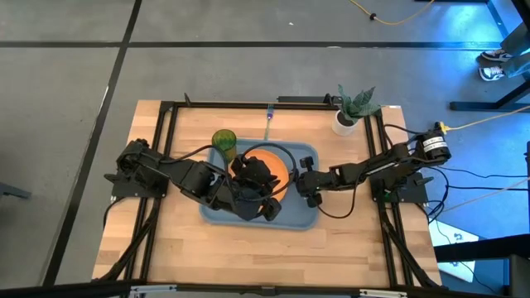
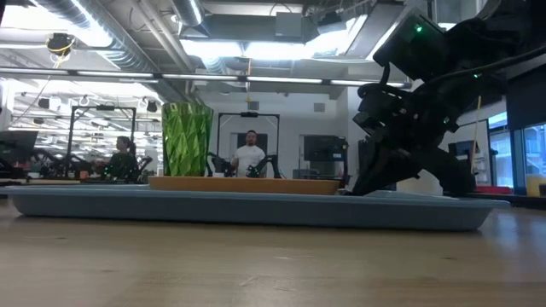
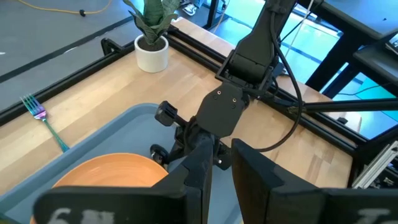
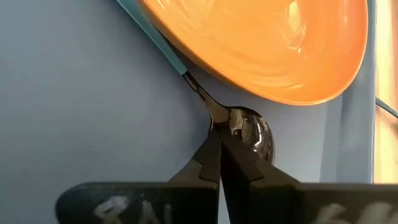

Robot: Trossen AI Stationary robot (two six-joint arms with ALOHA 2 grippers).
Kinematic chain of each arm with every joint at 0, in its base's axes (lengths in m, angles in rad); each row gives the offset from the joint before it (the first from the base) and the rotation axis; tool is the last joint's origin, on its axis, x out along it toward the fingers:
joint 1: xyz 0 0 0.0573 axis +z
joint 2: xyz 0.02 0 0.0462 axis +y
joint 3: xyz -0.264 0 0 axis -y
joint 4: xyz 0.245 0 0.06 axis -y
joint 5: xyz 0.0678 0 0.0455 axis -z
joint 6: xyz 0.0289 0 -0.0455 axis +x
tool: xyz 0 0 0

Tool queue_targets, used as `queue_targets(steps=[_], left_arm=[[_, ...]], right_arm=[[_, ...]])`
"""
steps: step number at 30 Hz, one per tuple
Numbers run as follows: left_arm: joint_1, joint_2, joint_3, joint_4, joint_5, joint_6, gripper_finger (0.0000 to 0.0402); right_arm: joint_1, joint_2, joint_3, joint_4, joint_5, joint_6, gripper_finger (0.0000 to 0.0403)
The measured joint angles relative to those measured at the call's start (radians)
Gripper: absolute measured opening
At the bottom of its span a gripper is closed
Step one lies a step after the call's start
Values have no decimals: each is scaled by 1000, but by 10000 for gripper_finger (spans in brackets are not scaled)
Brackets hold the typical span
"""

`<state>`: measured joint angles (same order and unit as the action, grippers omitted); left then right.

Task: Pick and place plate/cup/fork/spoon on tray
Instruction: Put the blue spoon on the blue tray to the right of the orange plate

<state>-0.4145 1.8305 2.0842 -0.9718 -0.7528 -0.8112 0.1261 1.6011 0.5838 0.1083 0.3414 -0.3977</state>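
Two hands over tray [image 1: 305, 217], right hand [image 4: 219, 163] pinching spoon [image 4: 249, 132]

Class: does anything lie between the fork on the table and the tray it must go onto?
Nothing visible does. The fork lies on bare wood just outside the tray's far rim. The cup and the plant pot stand off to either side.

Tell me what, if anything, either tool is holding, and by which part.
The right tool is shut on the spoon, gripping it at the neck beside the bowl, on the tray. The left tool over the plate holds nothing.
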Motion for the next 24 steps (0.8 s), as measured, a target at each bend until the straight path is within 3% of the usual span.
queue_targets(steps=[9, 17, 24], left_arm=[[0, 0, 0, 0, 11, 1, 53], [-3, 0, 0, 0, 21, 1, 53], [-15, 0, 0, 0, 26, 2, 53]], right_arm=[[0, -23, 82, -126, -4, -8, 9], [0, -23, 154, -227, -162, -56, 11], [-3, -24, 166, -216, -187, -56, 11]])
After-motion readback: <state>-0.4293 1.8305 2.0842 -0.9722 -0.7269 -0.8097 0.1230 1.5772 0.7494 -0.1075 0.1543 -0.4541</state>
